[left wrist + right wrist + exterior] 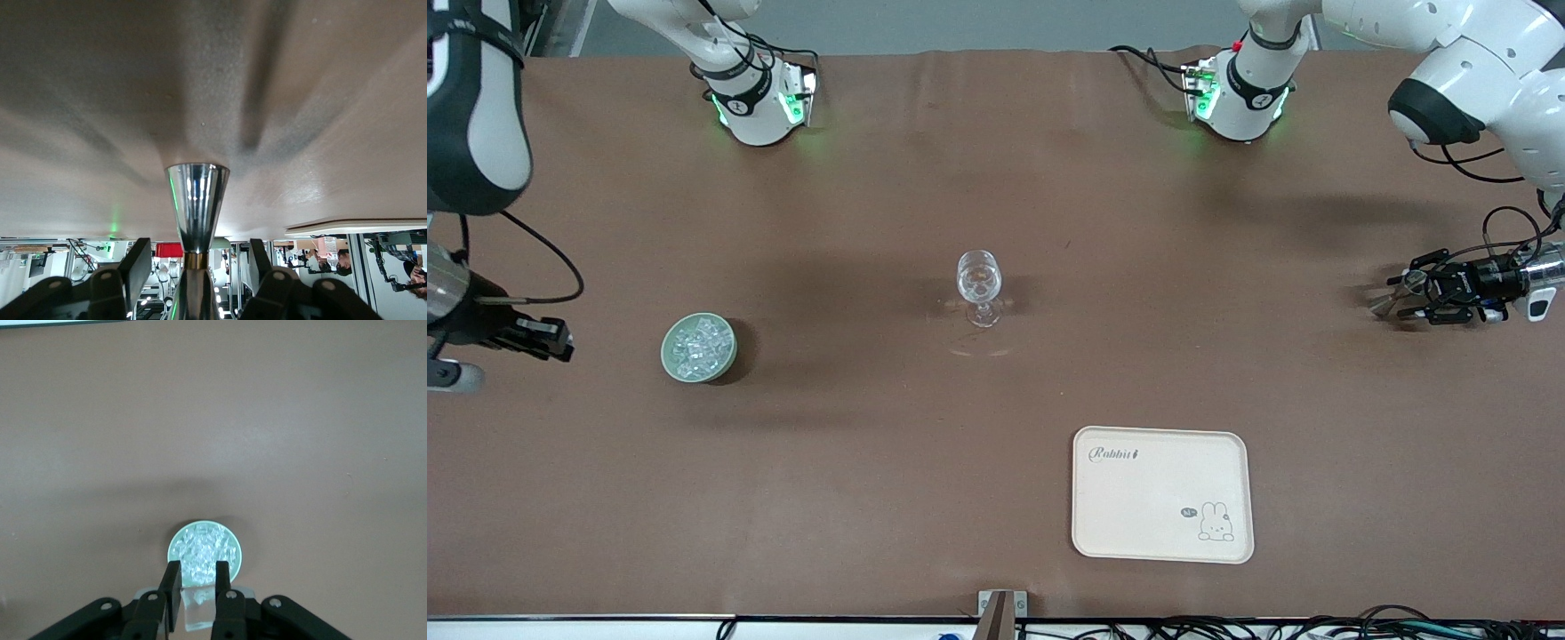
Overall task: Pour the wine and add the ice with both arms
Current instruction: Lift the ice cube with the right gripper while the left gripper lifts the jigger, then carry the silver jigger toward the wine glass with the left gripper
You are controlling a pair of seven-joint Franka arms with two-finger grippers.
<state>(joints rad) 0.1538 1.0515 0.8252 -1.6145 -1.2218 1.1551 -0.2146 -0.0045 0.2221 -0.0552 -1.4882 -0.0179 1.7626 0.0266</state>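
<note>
While ice (698, 347) sits heaped in a green bowl (730, 358) at mid-left, one cube (197, 608) is held in the right gripper (197, 590) jaws; a metal funnel-like piece (197, 200) is between the left gripper's open jaws at mid-right. Carrying to the centre glass (979, 286) seems next.

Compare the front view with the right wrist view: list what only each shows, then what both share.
Only the front view shows the stemmed glass at the table's middle, the cream tray nearer the camera, and the left gripper at the left arm's end of the table, closing around a shiny metal cup. Only the right wrist view shows a clear cube pinched between the right gripper's fingers. Both show the green bowl of ice, the right gripper and the brown table.
</note>
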